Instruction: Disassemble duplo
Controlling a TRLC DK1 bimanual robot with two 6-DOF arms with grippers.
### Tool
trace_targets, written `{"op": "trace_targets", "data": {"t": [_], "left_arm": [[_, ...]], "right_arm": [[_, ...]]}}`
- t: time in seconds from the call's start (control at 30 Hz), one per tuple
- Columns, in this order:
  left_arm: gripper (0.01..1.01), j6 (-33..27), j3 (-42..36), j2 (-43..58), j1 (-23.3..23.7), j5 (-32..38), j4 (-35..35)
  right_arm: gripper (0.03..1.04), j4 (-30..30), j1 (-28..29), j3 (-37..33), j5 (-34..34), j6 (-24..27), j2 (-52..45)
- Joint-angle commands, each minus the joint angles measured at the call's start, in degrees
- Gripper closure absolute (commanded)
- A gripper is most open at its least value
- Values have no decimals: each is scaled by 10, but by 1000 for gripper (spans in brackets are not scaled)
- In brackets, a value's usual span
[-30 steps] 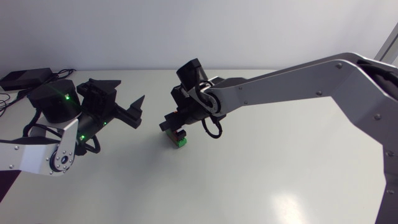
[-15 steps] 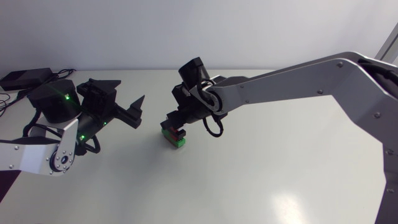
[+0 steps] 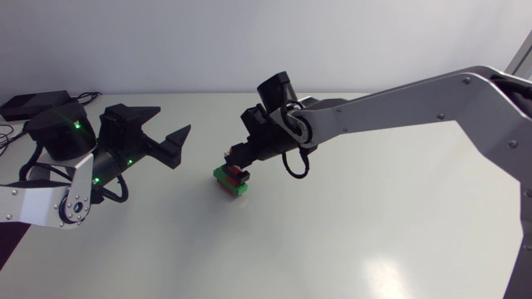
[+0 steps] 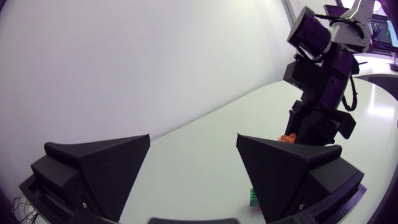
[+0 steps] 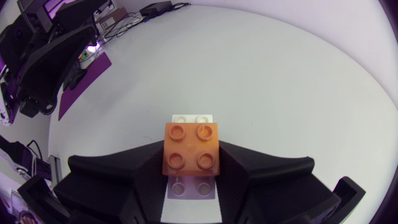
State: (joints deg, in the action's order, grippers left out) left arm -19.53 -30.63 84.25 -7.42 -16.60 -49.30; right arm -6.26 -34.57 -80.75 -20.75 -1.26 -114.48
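A small duplo stack (image 3: 230,179) stands on the white table near its middle, with a green brick (image 3: 223,176) over a red-orange one at the bottom and an orange-red brick (image 3: 238,173) on top. My right gripper (image 3: 240,165) comes down onto it from the right and is shut on the orange brick (image 5: 191,154), one finger on each side. A longer pale brick (image 5: 194,118) shows under the orange one. My left gripper (image 3: 170,145) hovers open to the left of the stack, apart from it. Ahead of my left gripper's fingers (image 4: 292,177) I see the orange brick (image 4: 287,138) and a green corner (image 4: 253,196).
The white table (image 3: 349,232) stretches wide in front and to the right. A black box (image 3: 33,103) with cables lies at the far left corner. My right arm (image 3: 399,108) spans the table's right half above the surface.
My right gripper has shut on the orange brick, and its wrist has swung slightly right. The stack has stayed in place. My left gripper has turned slightly in place.
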Motion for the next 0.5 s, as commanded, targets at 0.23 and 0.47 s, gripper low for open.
{"op": "trace_targets", "data": {"t": [0.23, 0.47], "left_arm": [[46, 27, -46, 43, -20, -78, 53], [46, 29, -53, 45, -15, -107, 68]], "right_arm": [[811, 37, 46, 36, -106, 1, 51], [811, 56, 78, 45, -171, 0, 58]]}}
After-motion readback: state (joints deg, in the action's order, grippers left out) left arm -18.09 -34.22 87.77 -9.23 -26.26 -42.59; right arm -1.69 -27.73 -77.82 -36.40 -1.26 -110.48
